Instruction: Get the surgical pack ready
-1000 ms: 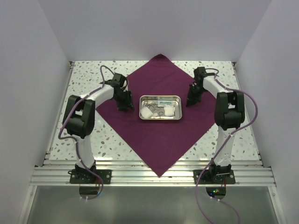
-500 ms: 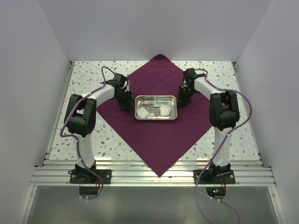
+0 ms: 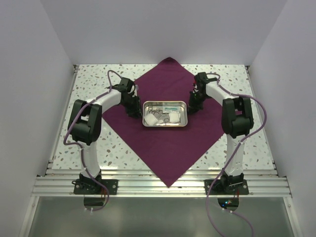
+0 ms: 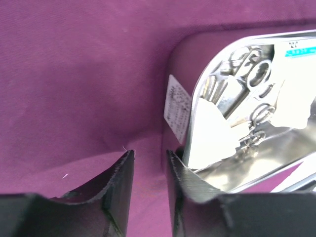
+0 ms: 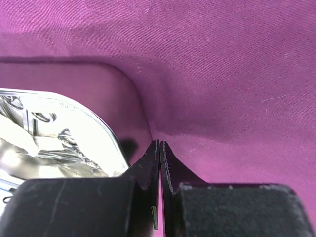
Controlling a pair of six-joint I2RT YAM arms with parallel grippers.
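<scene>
The plum-purple cloth [image 3: 168,148] lies as a diamond on the table. On its middle stands the steel tray [image 3: 143,114], holding silver scissors [image 3: 160,115], white gauze [image 3: 149,119] and a teal-striped packet [image 3: 173,107]. My left gripper [image 3: 132,110] is low at the tray's left end. In the left wrist view this gripper [image 4: 149,154] is open with only cloth [image 4: 74,74] in the gap; its right finger is beside the tray [image 4: 276,153], near the gauze [image 4: 210,133]. My right gripper [image 3: 194,104] is at the tray's right end. In the right wrist view it [image 5: 159,143] is shut, empty, beside the tray [image 5: 94,118].
The speckled tabletop [image 3: 89,79] shows around the cloth, bounded by white walls on three sides. A metal rail [image 3: 158,185] runs along the near edge, with both arm bases bolted to it. A small white label [image 4: 176,111] is on the tray's outer wall.
My right gripper swung left against the tray's right end, and the tray slid a little left toward my left gripper. In the last half second almost nothing moved.
</scene>
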